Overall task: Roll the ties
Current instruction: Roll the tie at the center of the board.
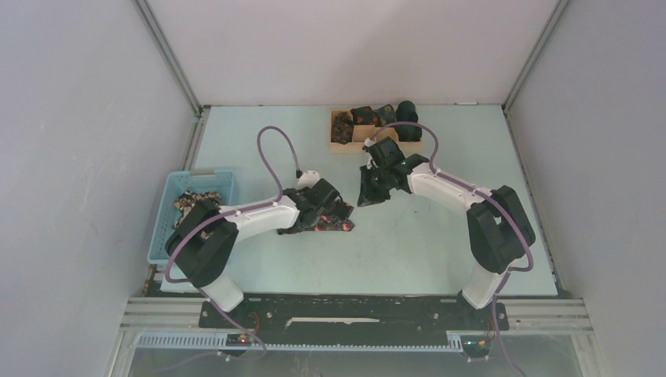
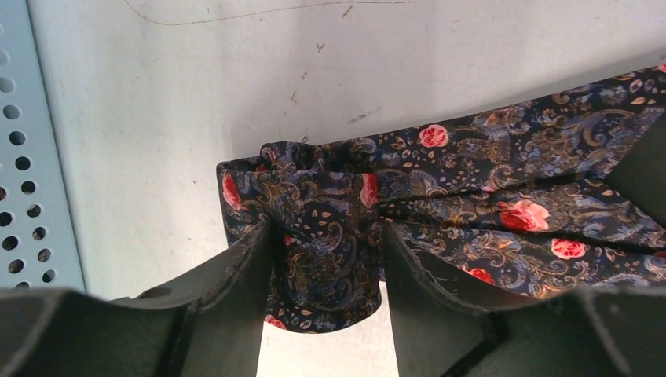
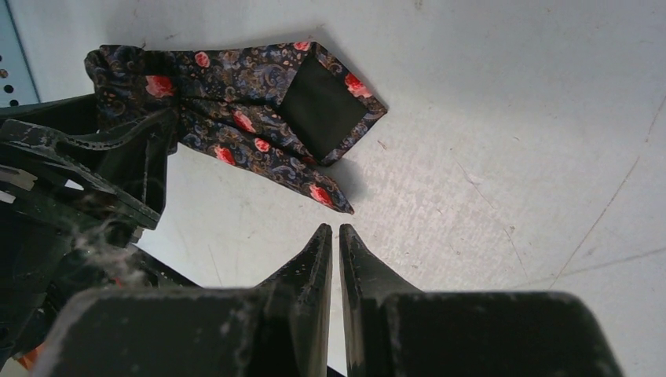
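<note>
Pale scuffed table point(image 1: 440, 259) between grey walls point(image 1: 78, 118): your left gripper point(image 2: 326, 226) stands apart astride the bunched tie point(image 2: 471, 173) mid-frame, your right gripper point(image 3: 335, 229) is pinched together and empty, with open tabletop lower right.

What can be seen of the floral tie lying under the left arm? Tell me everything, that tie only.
The tie is dark navy-black fabric printed with paisley swirls and red-pink roses. It lies crumpled on the pale table, not neatly rolled. One end is bunched into a fold between the left hand's fingers, which flank it; whether they squeeze it cannot be told. Its wide pointed end is turned over, showing plain black lining. The right hand is apart from it.
</note>
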